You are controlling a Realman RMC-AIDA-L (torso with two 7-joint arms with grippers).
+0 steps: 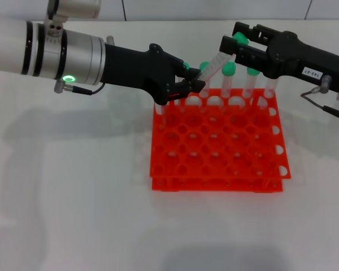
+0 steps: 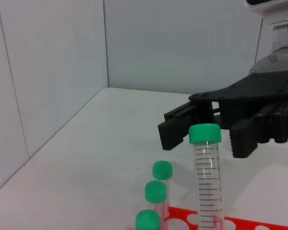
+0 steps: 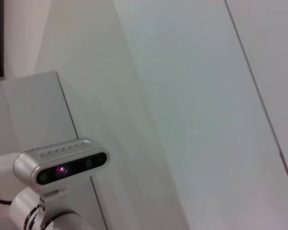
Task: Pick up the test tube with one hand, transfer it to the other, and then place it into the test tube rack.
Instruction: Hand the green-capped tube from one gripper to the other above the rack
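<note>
White tabletop fills my head view, with the test tube rack [image 1: 217, 141] in the middle and green-capped tubes [image 1: 250, 84] standing along its far row. My left gripper [image 1: 193, 79] reaches in above the rack's far left corner, its fingers closed on the lower end of the test tube [image 1: 214, 63], which slants up toward my right. My right gripper [image 1: 238, 47] meets it from the other side; the tube's green cap [image 1: 239, 38] sits at its fingers, but they have not yet closed on it.

Pale walls and the table's far corner back my left wrist view. The test tube [image 2: 207, 182] stands upright in front, its cap level with my right gripper [image 2: 204, 139], whose fingers sit apart on either side behind it. Three other capped tubes [image 2: 156, 191] stand nearby.

Blank wall fills my right wrist view, with a camera [image 3: 62, 165] on its mount; none of my fingers show.
</note>
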